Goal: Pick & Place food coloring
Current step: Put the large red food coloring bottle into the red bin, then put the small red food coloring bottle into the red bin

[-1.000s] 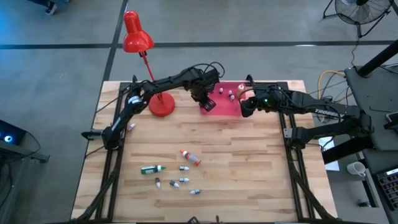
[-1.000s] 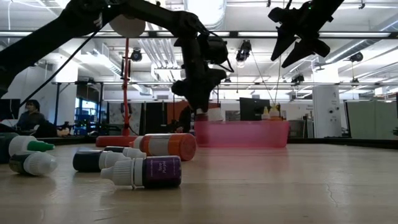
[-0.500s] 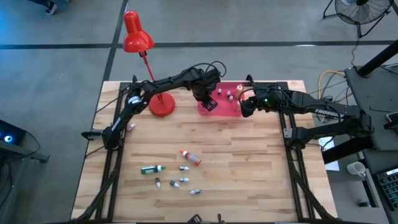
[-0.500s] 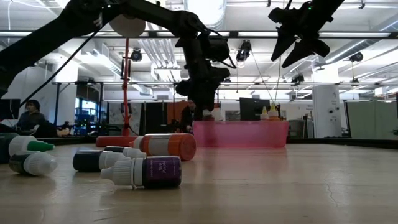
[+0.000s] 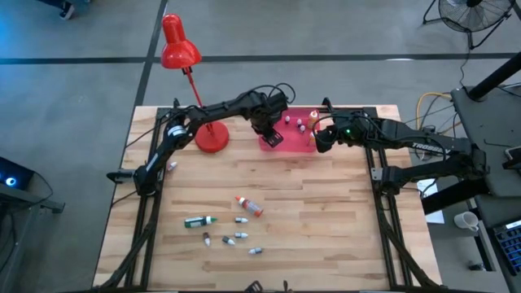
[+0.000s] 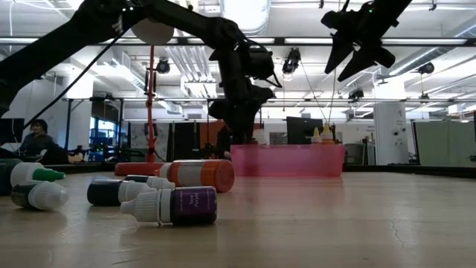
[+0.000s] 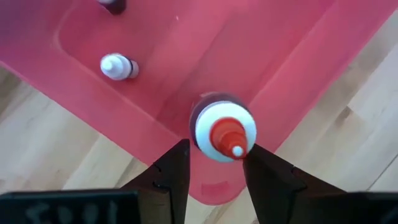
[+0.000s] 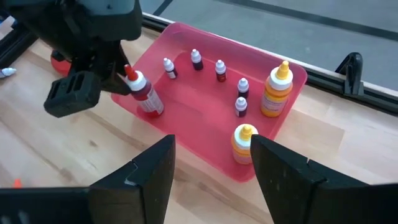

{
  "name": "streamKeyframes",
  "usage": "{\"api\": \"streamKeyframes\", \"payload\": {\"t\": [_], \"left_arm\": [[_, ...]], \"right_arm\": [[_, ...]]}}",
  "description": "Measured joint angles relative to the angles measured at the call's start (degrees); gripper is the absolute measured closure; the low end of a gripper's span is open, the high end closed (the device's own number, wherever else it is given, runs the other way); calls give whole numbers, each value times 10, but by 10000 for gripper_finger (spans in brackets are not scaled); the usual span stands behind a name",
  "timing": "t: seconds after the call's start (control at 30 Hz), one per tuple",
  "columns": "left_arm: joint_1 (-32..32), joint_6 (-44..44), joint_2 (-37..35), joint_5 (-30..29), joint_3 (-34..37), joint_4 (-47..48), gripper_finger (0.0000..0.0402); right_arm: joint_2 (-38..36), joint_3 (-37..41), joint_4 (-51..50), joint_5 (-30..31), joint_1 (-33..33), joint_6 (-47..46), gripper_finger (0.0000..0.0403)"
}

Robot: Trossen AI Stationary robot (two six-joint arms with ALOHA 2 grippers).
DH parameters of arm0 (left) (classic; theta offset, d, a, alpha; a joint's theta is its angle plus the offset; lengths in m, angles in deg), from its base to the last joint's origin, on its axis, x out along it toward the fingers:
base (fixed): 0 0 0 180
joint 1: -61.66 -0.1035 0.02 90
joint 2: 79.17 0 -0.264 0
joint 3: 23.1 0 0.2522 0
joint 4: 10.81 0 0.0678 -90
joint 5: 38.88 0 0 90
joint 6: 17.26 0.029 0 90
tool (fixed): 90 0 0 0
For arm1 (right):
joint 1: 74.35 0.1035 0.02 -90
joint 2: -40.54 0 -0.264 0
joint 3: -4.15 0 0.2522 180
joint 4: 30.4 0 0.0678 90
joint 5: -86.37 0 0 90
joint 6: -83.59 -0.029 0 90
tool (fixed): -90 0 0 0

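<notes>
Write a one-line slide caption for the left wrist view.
Left gripper open around a red-capped dropper bottle standing in the pink plastic tray.

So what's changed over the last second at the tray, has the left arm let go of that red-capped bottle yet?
Yes, it looks so: the left gripper has opened, leaving the red-capped bottle standing in the corner of the pink tray; its fingers still flank it. The right gripper stays open, hovering by the tray's other end. The bottles on the table and the red lamp haven't moved.
</notes>
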Motion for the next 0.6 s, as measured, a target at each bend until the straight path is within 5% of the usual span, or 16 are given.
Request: {"api": "streamKeyframes", "payload": {"t": [0.37,0.6], "left_arm": [[0,14,-36,-54,-18,78,282],[6,47,-90,-58,13,235,282]], "right_arm": [[0,3,-1,0,-4,3,202],[0,3,-1,0,-4,18,202]]}}
